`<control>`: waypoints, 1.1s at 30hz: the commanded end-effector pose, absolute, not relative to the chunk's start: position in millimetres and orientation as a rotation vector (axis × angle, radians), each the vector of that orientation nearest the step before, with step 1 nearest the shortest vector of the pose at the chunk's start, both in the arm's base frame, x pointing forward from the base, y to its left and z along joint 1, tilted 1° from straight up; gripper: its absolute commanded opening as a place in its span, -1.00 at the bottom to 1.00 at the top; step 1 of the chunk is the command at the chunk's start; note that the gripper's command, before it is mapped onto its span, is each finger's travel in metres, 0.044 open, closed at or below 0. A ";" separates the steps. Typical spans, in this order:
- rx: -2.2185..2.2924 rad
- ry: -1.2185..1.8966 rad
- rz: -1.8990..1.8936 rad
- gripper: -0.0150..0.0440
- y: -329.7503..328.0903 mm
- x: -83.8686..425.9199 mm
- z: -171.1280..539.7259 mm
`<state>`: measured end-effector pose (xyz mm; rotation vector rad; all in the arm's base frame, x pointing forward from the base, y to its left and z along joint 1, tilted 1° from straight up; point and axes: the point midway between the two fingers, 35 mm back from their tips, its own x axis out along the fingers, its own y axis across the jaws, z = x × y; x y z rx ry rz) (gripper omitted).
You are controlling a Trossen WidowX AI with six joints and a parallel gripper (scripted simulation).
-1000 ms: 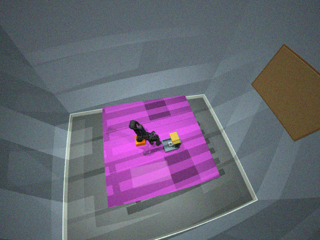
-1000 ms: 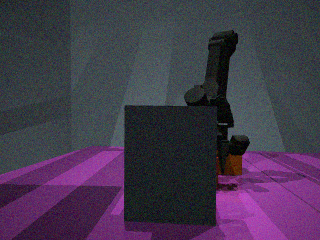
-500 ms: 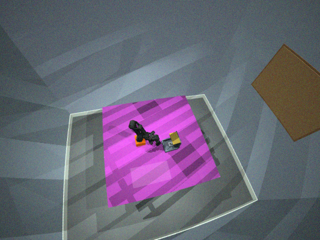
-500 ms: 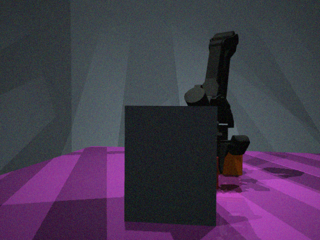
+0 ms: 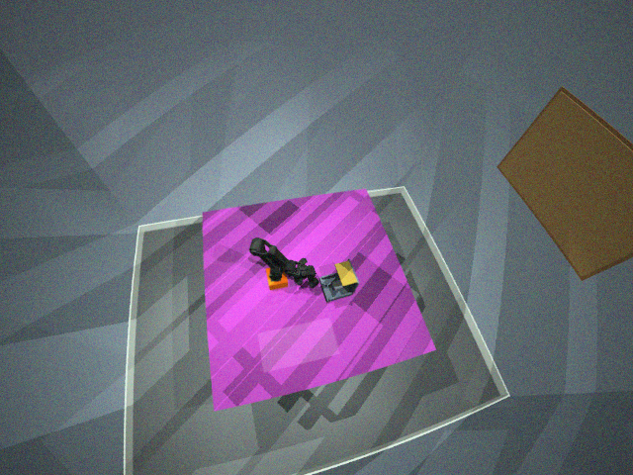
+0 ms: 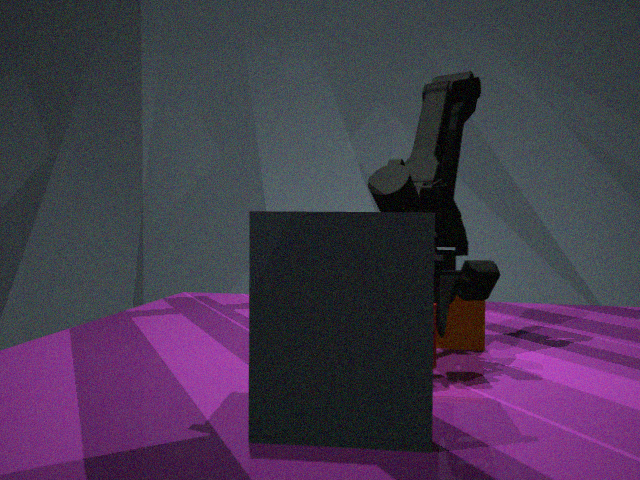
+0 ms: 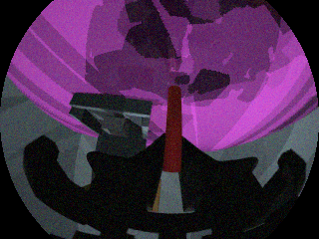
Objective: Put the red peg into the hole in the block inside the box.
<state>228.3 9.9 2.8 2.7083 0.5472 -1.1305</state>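
Observation:
My gripper [image 5: 314, 282] [image 7: 170, 136] is shut on the red peg [image 7: 173, 112] [image 6: 434, 356], which points away from the wrist between the fingers. Only a thin strip of the peg shows past the box's edge in the exterior view. I cannot tell whether its lower end touches the table. The grey box [image 5: 326, 298] [image 6: 341, 330] [image 7: 111, 101] stands just beyond the gripper, and to the left of the peg in the wrist view. Its flat yellow roof [image 5: 347, 273] covers part of the inside. The block's hole cannot be made out.
The arm's orange base [image 5: 277, 285] [image 6: 467, 325] stands behind the gripper, on the side away from the box. The magenta mat [image 5: 307, 327] [image 6: 139, 382] lies under the arm and box. A large brown panel [image 5: 572, 178] is far off to the right in the top view.

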 end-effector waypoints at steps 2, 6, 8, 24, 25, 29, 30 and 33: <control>2.710 0.544 -1.118 -0.49 9.2 231.1 10.4; 2.710 0.544 -1.118 -0.49 9.2 231.4 15.0; 2.710 0.544 -1.118 -0.49 9.2 231.5 17.4; 2.711 0.543 -1.117 -0.49 9.9 230.0 36.3; 2.711 0.543 -1.118 -0.49 10.0 229.7 37.4; 2.711 0.543 -1.118 -0.49 10.8 228.3 40.4; 2.711 0.543 -1.118 -0.49 11.0 227.9 40.7; 2.711 0.543 -1.118 -0.49 10.8 228.3 41.2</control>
